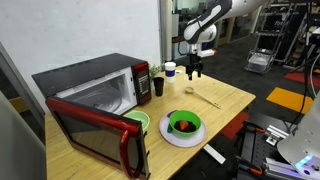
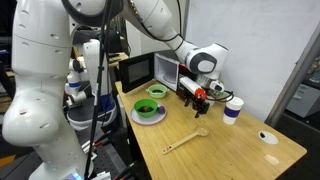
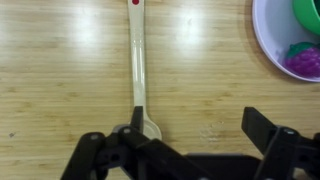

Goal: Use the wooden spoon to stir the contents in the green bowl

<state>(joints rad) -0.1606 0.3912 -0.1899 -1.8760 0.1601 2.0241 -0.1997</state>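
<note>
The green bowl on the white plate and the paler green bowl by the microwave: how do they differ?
The green bowl is deep green; the paler bowl is lime. The green bowl sits on a white plate; the paler bowl stands beside the microwave's open door. The green bowl holds red pieces; the paler bowl's inside is unclear. Both are round and upright.

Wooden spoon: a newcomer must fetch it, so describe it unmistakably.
On the wooden table with the red microwave, look beside the white plate holding the green bowl. The wooden spoon lies flat there: slim, tan, oval-headed, unlike the round dishes nearby.
</note>
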